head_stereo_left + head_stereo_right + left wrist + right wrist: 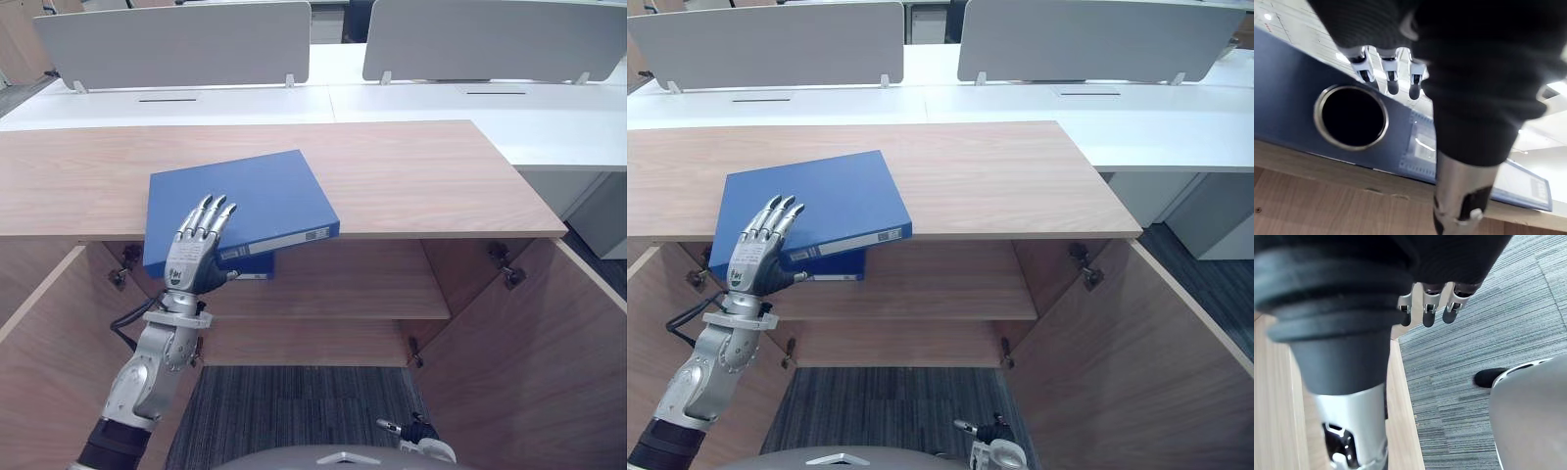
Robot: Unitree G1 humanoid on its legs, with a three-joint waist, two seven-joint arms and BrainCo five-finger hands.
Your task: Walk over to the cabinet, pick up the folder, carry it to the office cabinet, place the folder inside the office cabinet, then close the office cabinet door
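Note:
A blue folder (250,201) lies on the wooden cabinet top (411,176), its labelled spine (1420,147) jutting over the front edge. My left hand (196,245) reaches up from below. Its straight fingers (1392,73) rest on the folder's top cover, and the thumb (227,276) sticks out under the spine. Nothing is curled round the folder. The spine's round finger hole (1352,116) sits just beside the fingers. My right hand (1425,308) hangs low by the carpet with relaxed fingers and holds nothing; it is also seen at the lower edge (416,431).
Both cabinet doors stand open, the left door (39,343) and the right door (529,362). A shelf (333,299) runs inside, with another blue folder on its left part. White desks (549,117) with grey dividers (176,44) stand behind the cabinet. Grey carpet (294,411) lies below.

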